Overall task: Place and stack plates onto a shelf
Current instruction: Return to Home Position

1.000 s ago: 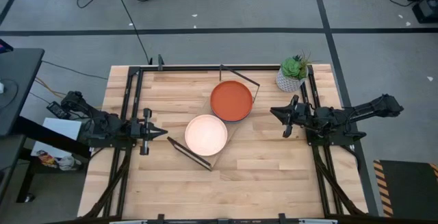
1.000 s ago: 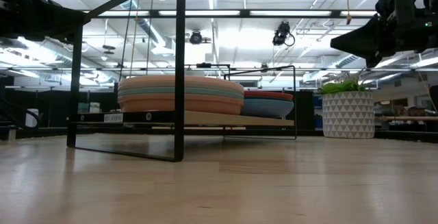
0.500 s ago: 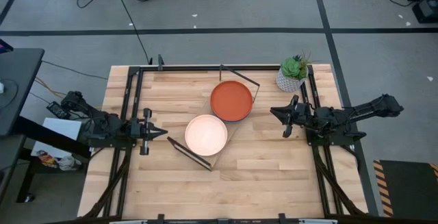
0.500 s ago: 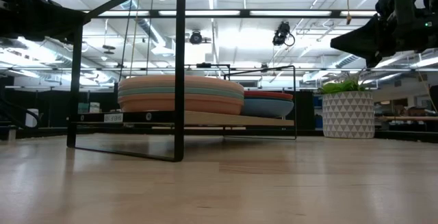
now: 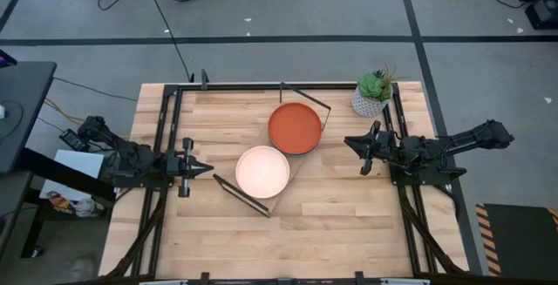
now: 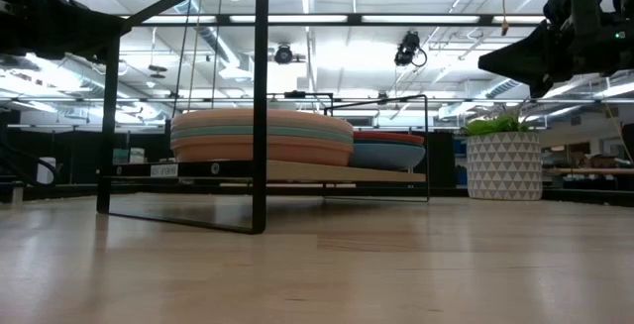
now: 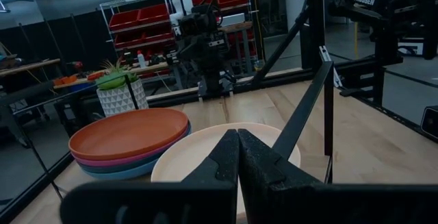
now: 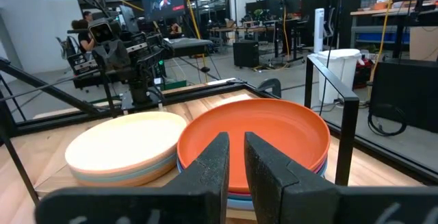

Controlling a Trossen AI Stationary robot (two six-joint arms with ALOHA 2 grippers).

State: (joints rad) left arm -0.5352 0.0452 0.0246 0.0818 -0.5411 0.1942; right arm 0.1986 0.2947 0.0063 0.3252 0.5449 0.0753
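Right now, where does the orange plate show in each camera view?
High view: orange plate just above centre, up-right of the cream plate.
Low view: it tops the farther stack, right of centre.
Left wrist view: it tops the stack beside the cream plate.
Right wrist view: it fills the middle.
Shared landmark: the cream plate, in all four views.

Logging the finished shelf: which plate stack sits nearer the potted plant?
The stack topped by the orange plate; the cream-topped stack lies farther from the potted plant.
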